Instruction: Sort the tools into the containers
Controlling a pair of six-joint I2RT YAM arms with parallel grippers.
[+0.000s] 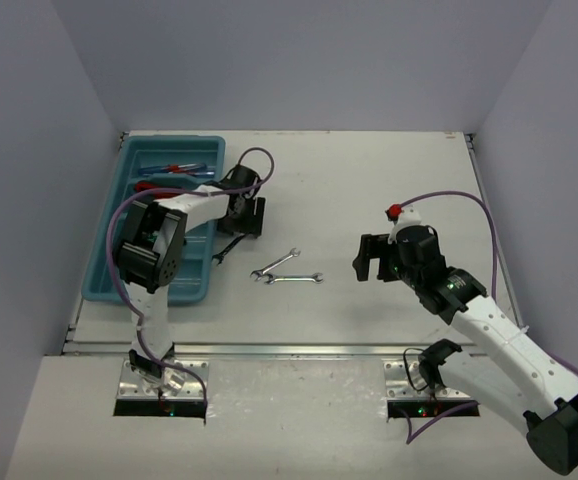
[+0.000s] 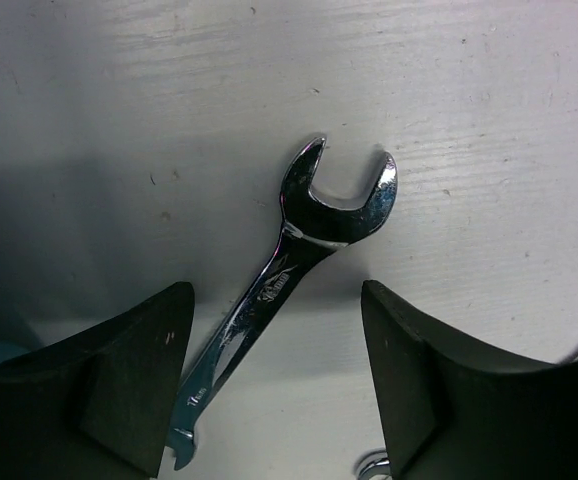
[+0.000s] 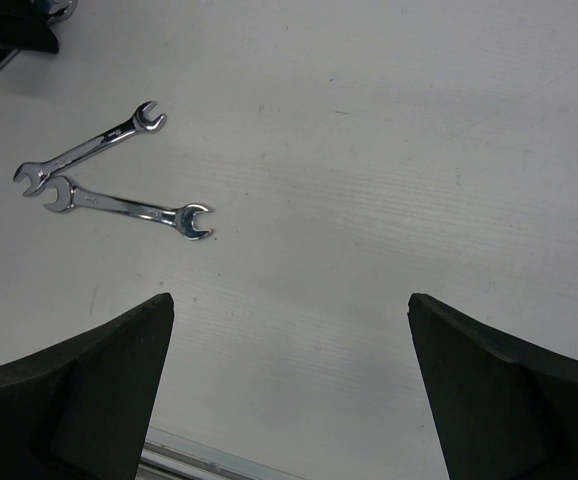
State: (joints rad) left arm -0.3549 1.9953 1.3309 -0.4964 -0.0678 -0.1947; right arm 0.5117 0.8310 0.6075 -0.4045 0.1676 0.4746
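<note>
The teal tray (image 1: 197, 272) stands at the left and holds red-and-black pliers (image 1: 154, 187) and a blue-and-red screwdriver (image 1: 184, 169). My left gripper (image 1: 244, 215) is open just right of the tray. In the left wrist view a silver wrench (image 2: 289, 290) lies flat on the table between my open fingers (image 2: 119, 380), untouched; it also shows in the top view (image 1: 227, 248). Two more silver wrenches (image 1: 276, 264) (image 1: 297, 278) lie at mid-table and show in the right wrist view (image 3: 89, 148) (image 3: 129, 207). My right gripper (image 1: 374, 257) is open and empty, to their right.
The left arm's elbow hangs over the tray's middle and hides part of its contents. White walls close off the table on the left, back and right. A metal rail runs along the near edge (image 1: 289, 350).
</note>
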